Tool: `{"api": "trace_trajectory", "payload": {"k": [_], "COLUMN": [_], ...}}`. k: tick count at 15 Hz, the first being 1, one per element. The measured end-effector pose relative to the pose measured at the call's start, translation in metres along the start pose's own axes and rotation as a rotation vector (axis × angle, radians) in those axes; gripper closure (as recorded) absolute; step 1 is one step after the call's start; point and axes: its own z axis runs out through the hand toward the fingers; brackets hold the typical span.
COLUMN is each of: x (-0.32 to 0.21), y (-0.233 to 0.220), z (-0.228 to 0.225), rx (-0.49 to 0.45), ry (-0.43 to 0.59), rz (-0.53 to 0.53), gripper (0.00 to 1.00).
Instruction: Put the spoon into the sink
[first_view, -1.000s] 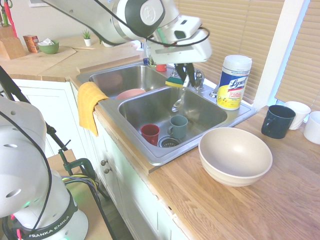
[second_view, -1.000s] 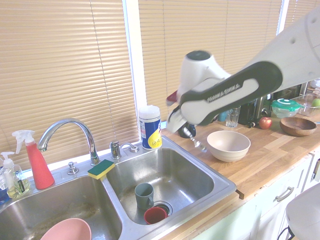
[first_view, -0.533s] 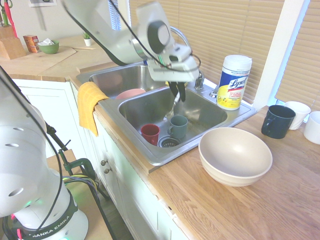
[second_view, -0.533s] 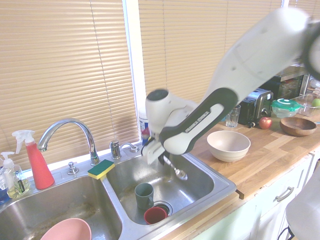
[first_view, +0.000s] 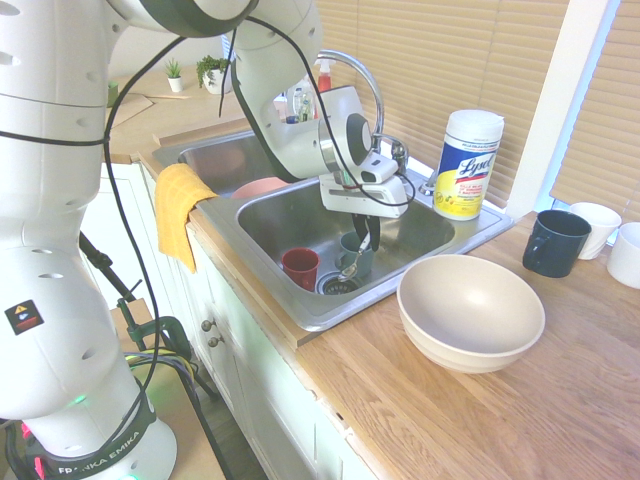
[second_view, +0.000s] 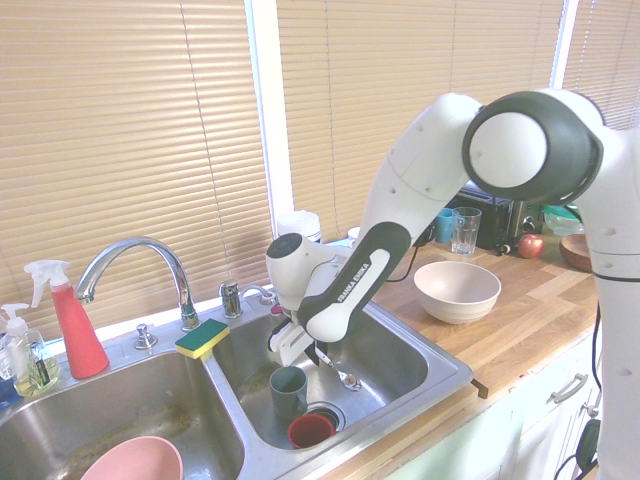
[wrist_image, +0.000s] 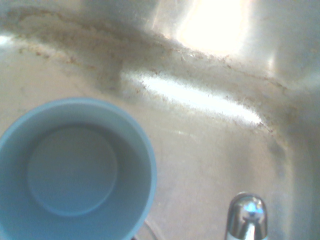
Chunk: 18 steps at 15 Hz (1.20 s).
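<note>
My gripper (first_view: 362, 228) is shut on the spoon (first_view: 350, 266). The spoon hangs bowl-down inside the right basin of the sink (first_view: 425, 232), just above the basin floor and beside the drain. From the other side, the gripper (second_view: 312, 349) is low in the sink (second_view: 400, 350), and the spoon (second_view: 346, 379) slants down just right of a grey-blue cup (second_view: 288, 391). The wrist view shows the spoon's shiny bowl (wrist_image: 246, 218) over the steel floor, next to the grey-blue cup (wrist_image: 75, 170).
A red cup (first_view: 300, 267) stands by the drain. A large beige bowl (first_view: 470, 310) sits on the wooden counter to the right. A wipes canister (first_view: 467, 163) and faucet (second_view: 135, 265) stand behind the sink. A yellow cloth (first_view: 180, 210) hangs over the front rim.
The arm has swung down from above the sink into the right basin. It carried the spoon from above the rim to just above the basin floor.
</note>
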Motion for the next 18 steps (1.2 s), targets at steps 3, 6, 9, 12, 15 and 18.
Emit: {"api": "trace_trajectory", "payload": {"k": [3,6,9,12,15,18], "x": [0.002,0.002,0.006,0.007,0.008,0.006], "y": [-0.003,-0.004,-0.007,-0.012,-0.016,-0.021], "z": [0.023,0.05,0.071,0.084,0.093,0.102], "rx": [-0.025,-0.051,-0.065,-0.076,-0.108,-0.142], "ry": [-0.028,-0.061,-0.089,-0.109,-0.144,-0.165], "rz": [0.014,0.013,0.016,0.02,0.027,0.033], "gripper": [1.0,1.0,1.0,1.0,1.0,1.0]}}
